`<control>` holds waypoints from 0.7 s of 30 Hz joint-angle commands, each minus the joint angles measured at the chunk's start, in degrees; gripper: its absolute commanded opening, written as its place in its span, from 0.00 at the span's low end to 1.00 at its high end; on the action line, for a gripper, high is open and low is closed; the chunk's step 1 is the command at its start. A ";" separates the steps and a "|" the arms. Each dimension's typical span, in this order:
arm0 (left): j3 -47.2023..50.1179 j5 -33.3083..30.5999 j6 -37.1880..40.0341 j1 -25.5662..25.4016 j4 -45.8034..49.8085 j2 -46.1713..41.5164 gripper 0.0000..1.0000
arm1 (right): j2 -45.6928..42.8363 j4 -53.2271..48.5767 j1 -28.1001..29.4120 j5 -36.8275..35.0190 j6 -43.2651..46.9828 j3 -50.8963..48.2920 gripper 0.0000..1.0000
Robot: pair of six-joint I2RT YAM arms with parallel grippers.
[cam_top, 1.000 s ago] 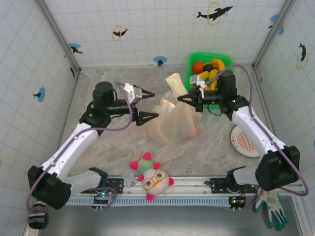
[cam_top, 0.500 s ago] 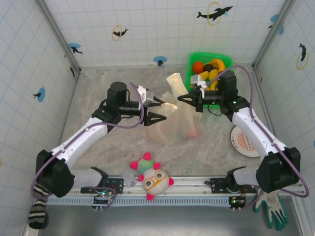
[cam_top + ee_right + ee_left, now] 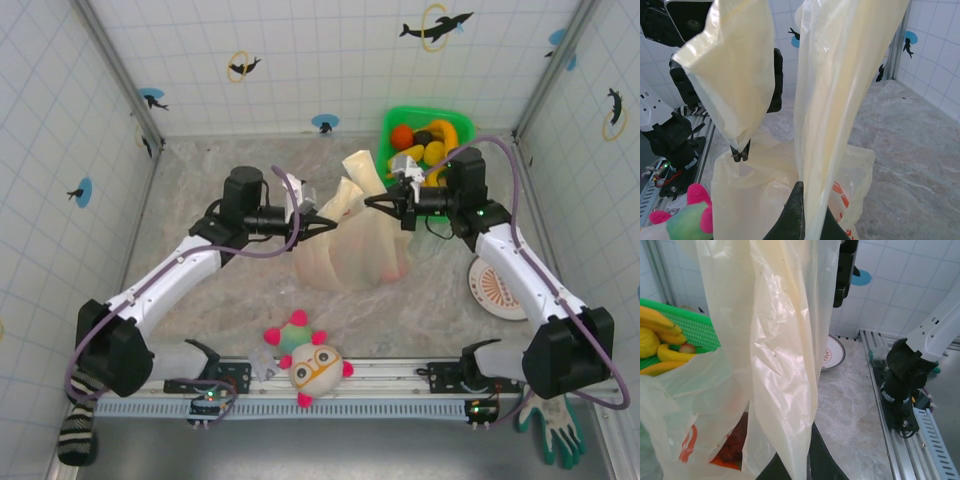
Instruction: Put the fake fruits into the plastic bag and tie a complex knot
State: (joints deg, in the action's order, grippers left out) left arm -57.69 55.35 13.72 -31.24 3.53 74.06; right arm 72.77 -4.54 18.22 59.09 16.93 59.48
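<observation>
Two hands grip the plastic bag [image 3: 350, 255] at mid-surface. The left hand [image 3: 326, 224] is clamped shut on one pale handle strip [image 3: 785, 365]. A red fake fruit [image 3: 732, 450] shows through the bag's film. The right hand [image 3: 371, 203] is closed on the other strip [image 3: 830, 100]. Behind it, a green basket [image 3: 388, 128] holds bananas [image 3: 440, 132] and an orange fruit [image 3: 401, 135]. A plate [image 3: 495, 290] lies further right.
</observation>
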 commanded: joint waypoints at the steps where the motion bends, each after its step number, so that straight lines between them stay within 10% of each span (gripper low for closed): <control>1: -2.42 -4.92 3.56 -1.14 5.41 -1.48 0.00 | -2.44 1.20 -0.26 0.08 -0.47 -1.20 0.05; 21: -16.55 -15.27 14.74 -7.25 20.69 5.52 0.00 | -3.67 -3.82 -0.33 -0.73 2.53 -1.03 0.26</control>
State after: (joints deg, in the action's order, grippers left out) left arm -71.55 41.28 25.58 -38.00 20.78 78.83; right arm 70.74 -6.55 18.09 58.26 18.11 58.89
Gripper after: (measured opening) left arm 0.055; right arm 0.256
